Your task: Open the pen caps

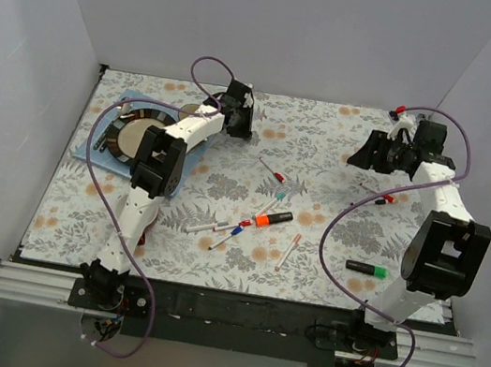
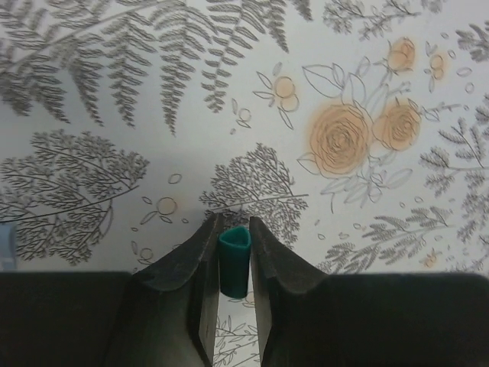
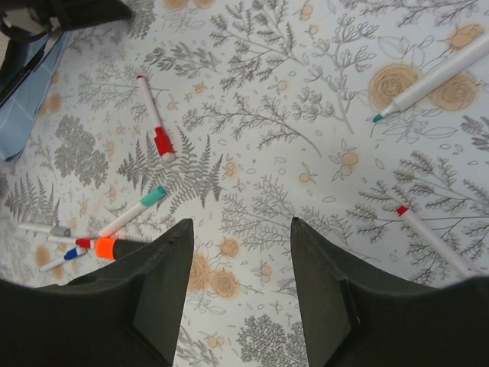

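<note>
A teal pen cap (image 2: 234, 264) is between the fingers of the left claw (image 2: 234, 226), which is opening around it above the floral bench (image 2: 114, 115), towards the far side and to the right of the plate (image 1: 113, 134). The right claw (image 3: 241, 283) is held wide open with nothing in it, over the far right of the bench. An uncapped white pen (image 3: 432, 76) with a teal tip lies near it, probably the pen this cap belongs to. Capped pens are clustered mid-bench: a red cap (image 3: 163, 143), another teal cap (image 3: 153, 196), an orange cap (image 3: 105, 248), and a green cap (image 1: 380, 273) on a black marker at the near right. The cap is best released close to the bench, well apart from the cluster, so that it is not bounced or rolled among pens yet to be opened
</note>
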